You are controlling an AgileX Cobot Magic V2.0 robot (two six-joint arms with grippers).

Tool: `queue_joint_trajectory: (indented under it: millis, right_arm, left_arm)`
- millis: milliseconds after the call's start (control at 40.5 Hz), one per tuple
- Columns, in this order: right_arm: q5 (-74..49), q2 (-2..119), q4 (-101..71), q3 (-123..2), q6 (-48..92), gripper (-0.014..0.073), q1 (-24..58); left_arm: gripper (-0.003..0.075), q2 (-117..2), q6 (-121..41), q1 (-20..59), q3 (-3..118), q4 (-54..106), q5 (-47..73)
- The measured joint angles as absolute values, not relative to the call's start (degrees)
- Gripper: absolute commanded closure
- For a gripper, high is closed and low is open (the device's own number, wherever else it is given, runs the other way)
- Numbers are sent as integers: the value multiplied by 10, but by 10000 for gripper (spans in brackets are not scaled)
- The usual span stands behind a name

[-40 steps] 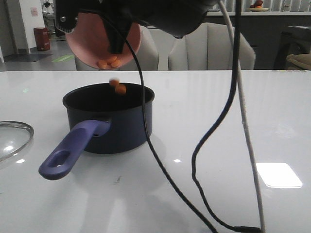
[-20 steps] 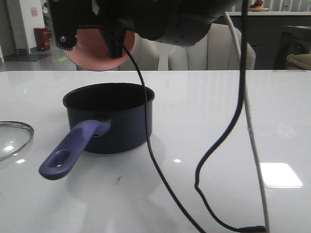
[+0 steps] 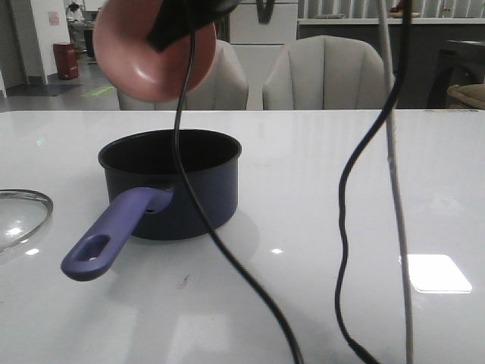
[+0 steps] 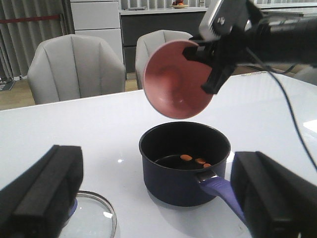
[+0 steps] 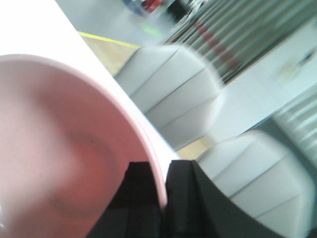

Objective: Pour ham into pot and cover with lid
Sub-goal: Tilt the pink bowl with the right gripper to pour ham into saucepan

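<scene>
Right gripper [image 4: 210,67] clamped on rim of tilted, emptied pink round bowl [image 4: 176,79], above dark navy saucepan [image 4: 184,163]. Orange-yellow ham pieces [image 4: 195,159] inside. Left gripper [image 4: 158,198] spread wide, holding nothing, above glass lid [image 4: 91,218]

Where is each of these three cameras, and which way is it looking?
Front view: looks forward over the table at the pot; cables and the right gripper show.
Left wrist view: rides the left arm, facing pot, ham, lid; its own open left gripper frames the bottom.
Right wrist view: sits behind the fingers clamping the pink bowl.
All three share that bowl.
</scene>
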State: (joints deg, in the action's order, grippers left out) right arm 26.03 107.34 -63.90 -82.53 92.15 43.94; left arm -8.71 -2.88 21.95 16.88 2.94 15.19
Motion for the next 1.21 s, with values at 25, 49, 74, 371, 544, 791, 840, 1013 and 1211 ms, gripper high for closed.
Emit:
queue_joint_trajectory:
  millis: [25,49,74,371,544,791,840,1013,1211]
  right_arm:
    - [246,1065,-665,-828,921,461,436]
    - [228,1054,-700,-829,921,461,433]
    - [218,1045,-726,-831,921,461,429]
    - [290,972,-1039,-832,1071,461,418]
    - [330,951,-1066,-807,1104,461,418]
    - [300,945,-1070,-771,1103,461,418]
    - [299,945,-1070,-769,1103,461,418]
    - [299,941,-1070,-767,1102,461,420]
    - [280,921,-1070,-765,1115,461,422]
  left_arm:
    - [83,-87,-29,219,169,29,152]
    - [83,-87,-29,219,169,29,152]
    - [83,-87,-29,219,169,29,152]
    - [83,-87,-29,219,169,29,152]
    - [83,-87,-29,219,169,29,152]
    - [83,-87,-29,219,169,29,152]
    - [83,-87,-29,219,169,29,152]
    - [83,-87,-29,219,169,29,152]
    - [83,-87,-29,219,169,29,152]
